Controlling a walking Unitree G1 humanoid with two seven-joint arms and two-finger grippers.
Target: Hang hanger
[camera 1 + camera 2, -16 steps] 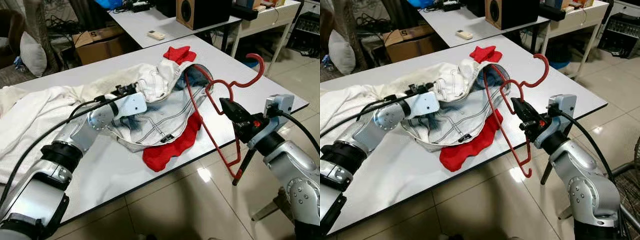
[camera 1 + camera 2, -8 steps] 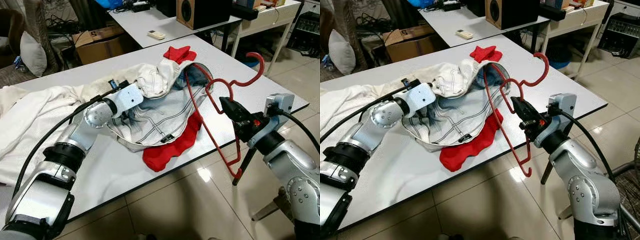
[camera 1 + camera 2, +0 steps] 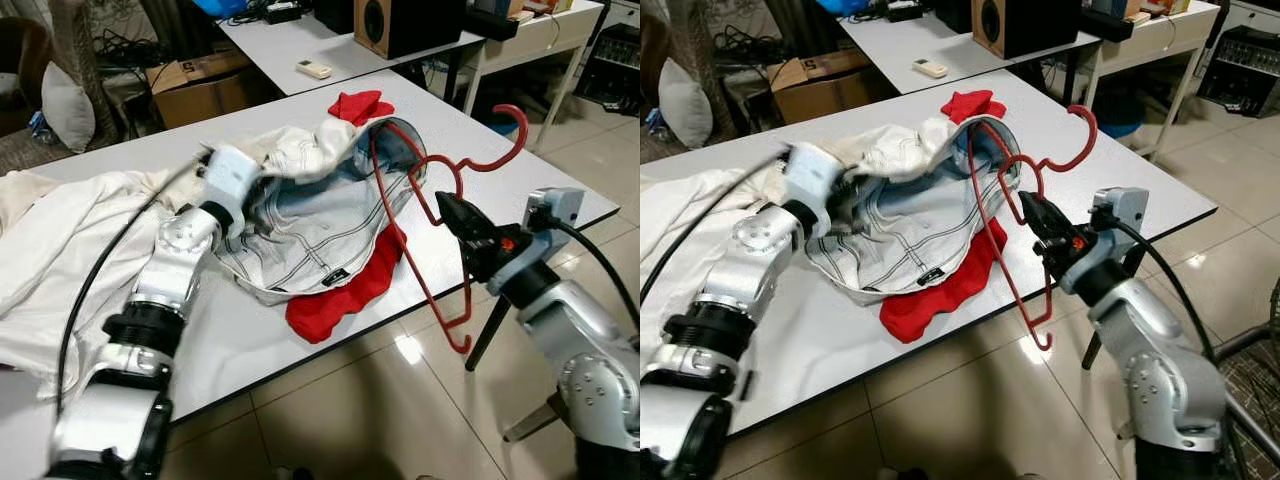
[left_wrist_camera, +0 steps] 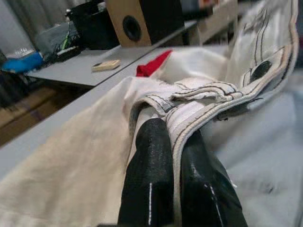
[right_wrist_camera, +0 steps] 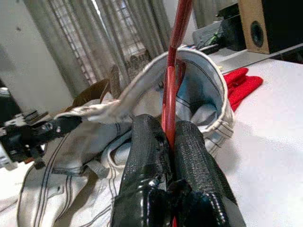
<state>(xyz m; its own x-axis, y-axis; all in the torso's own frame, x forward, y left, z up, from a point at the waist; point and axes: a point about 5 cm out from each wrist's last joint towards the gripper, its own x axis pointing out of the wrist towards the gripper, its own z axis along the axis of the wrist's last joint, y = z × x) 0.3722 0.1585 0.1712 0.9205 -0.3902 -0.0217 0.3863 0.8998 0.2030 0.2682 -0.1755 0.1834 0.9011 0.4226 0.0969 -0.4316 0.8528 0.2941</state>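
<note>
White table (image 3: 300, 330): right gripper (image 3: 447, 212) pinches red hanger (image 3: 425, 215), hook up, foot off-edge.

No writing can be read anywhere; the small dark label (image 3: 336, 277) on the pale denim garment (image 3: 310, 225) is too tiny to make out.

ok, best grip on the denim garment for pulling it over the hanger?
Probably the stitched waistband rim, where the left pincer pinches it, coming from the robot's left. That thick edge holds the opening wide toward the red hanger in the right pincer.
</note>
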